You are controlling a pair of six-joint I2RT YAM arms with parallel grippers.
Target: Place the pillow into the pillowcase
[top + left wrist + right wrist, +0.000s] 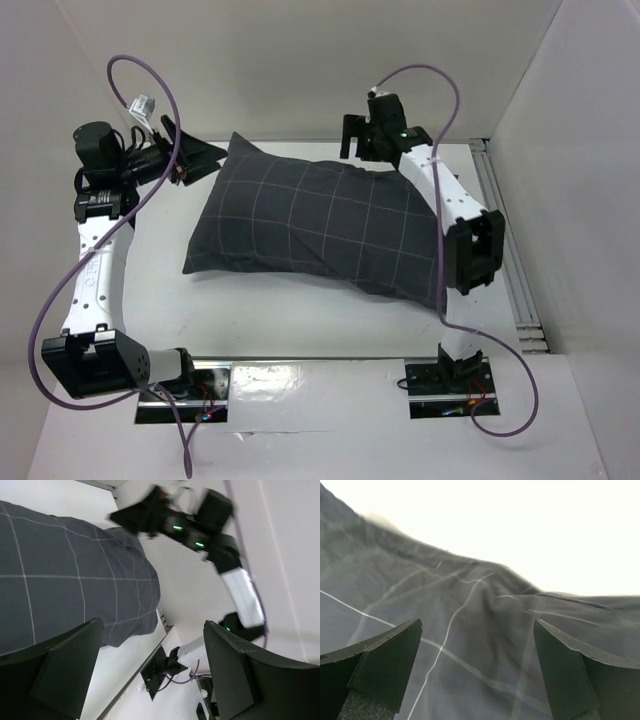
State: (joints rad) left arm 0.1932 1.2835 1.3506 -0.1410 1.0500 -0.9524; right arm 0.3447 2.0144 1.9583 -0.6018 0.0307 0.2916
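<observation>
The dark grey checked pillowcase (320,228) lies full and puffed in the middle of the white table. No white pillow shows; it is hidden. My left gripper (192,155) is open and empty at the far left, beside the pillowcase's far left corner and apart from it. In the left wrist view the pillowcase (65,575) fills the left side, beyond the open fingers (67,672). My right gripper (362,137) is open and empty over the far edge of the pillowcase. The right wrist view shows the wrinkled cloth (480,635) close between the spread fingers (570,672).
White walls enclose the table on the left, back and right. A metal rail (505,255) runs along the right edge. The two arm bases (445,385) sit on black plates at the near edge. Purple cables (150,85) loop above both arms.
</observation>
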